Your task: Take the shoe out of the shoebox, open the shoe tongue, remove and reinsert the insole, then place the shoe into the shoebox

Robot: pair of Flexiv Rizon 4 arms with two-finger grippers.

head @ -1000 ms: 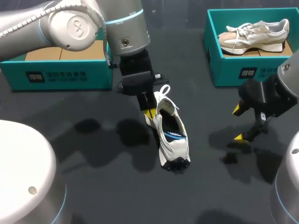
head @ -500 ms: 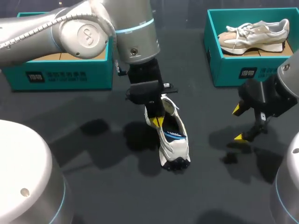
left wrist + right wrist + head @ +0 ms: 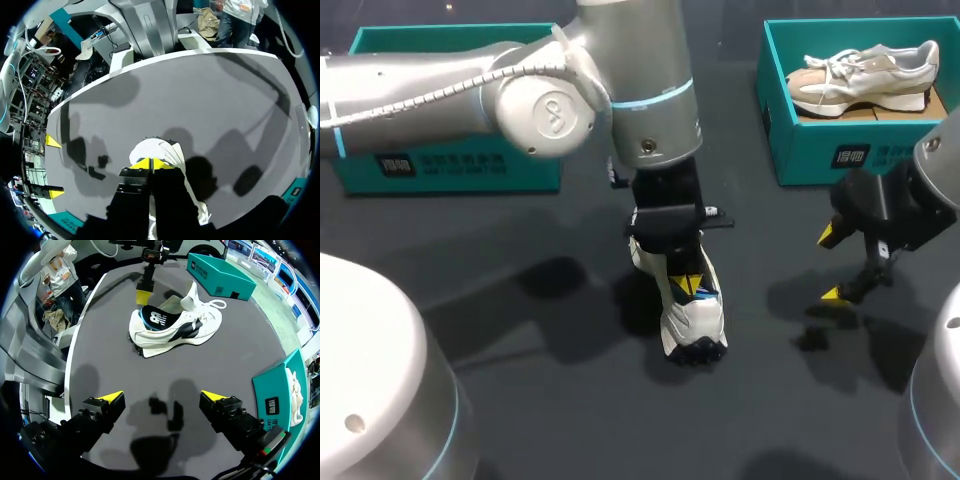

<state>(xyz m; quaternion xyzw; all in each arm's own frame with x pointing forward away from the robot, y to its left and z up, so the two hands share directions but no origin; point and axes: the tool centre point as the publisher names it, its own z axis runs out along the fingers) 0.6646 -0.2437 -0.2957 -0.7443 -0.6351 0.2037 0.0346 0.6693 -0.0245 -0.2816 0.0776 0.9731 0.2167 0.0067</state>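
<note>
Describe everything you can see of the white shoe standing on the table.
The shoe is a white lace-up trainer with dark side patches, seemingly leather and mesh. It stands upright on the dark table, with its tongue pulled up and its dark insole showing. The left hand hangs at its opening; contact cannot be told.

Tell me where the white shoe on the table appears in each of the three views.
Head view: the white shoe lies mid-table, under the left gripper.
Left wrist view: the shoe is directly under the left gripper.
Right wrist view: the shoe lies ahead of the right gripper, apart from it.
Shared landmark: the left gripper, at the shoe's opening.
</note>
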